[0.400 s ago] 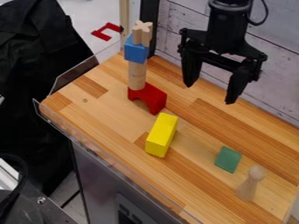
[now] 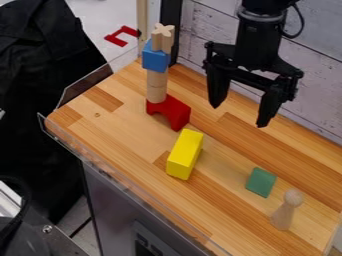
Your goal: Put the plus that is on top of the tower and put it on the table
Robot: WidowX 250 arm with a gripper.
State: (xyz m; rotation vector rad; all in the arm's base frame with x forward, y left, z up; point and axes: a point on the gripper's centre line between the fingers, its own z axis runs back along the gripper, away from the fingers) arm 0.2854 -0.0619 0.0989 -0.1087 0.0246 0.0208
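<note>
We dip our spread, empty end effector (image 2: pixel 238 116) slightly, but the plus (image 2: pixel 162 37) stands well to its left in view, likely needing sideways travel.

Bright, diffuse light covers the counter (image 2: pixel 113 125), with a faint, soft-edged shadow beside the yellow block (image 2: pixel 186 152) and 1 darker area under the red arch (image 2: pixel 175 111). The floor (image 2: pixel 97 17) at the upper left of the frame is pale and bright, while the black cloth (image 2: pixel 33 100) at the left sinks into deep dark. 1 small glint marks the screw (image 2: pixel 47 228) at lower left.
</note>
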